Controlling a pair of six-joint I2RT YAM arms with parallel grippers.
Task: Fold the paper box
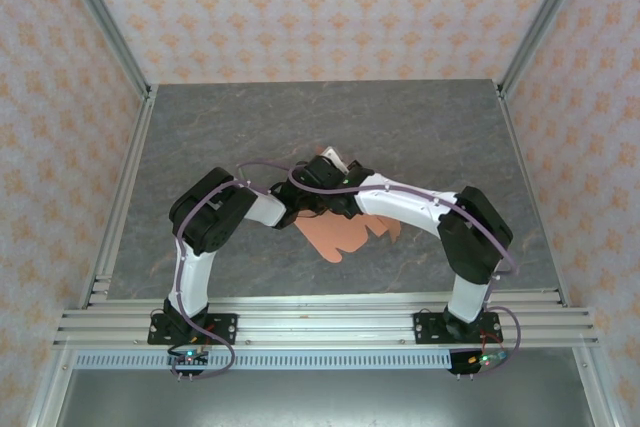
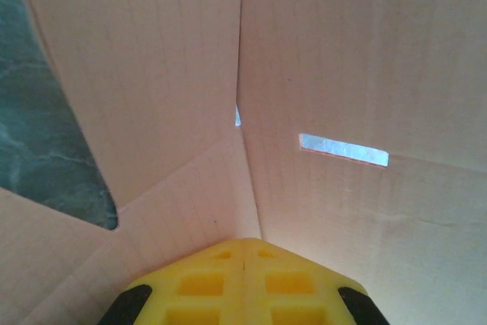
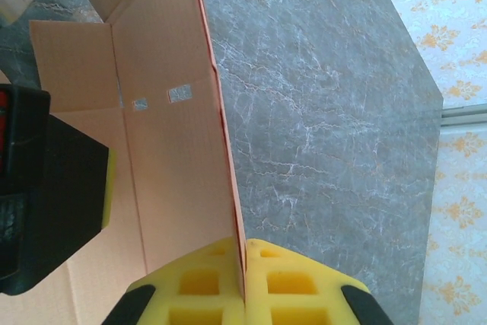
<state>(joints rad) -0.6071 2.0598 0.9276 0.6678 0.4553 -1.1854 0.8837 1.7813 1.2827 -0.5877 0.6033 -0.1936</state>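
Note:
The paper box (image 1: 352, 235) is salmon-orange card lying part folded at the table's middle, under both wrists. In the right wrist view one wall of the paper box (image 3: 167, 150) stands upright, and my right gripper (image 3: 245, 264) is shut on its edge. My left gripper (image 2: 243, 245) is shut, with nothing visible between its yellow fingers. Its tip presses into the inner corner where raised panels of the paper box (image 2: 342, 58) meet. A narrow slot (image 2: 342, 148) is cut in the right panel. From above, the left gripper (image 1: 300, 215) and right gripper (image 1: 335, 207) meet over the card.
The grey marbled table (image 1: 400, 137) is ringed by aluminium frame posts (image 1: 108, 37) and patterned walls. The left gripper's black body (image 3: 46, 195) sits close beside the card wall that the right one holds. Bare tabletop (image 3: 327, 112) lies to the right of that wall.

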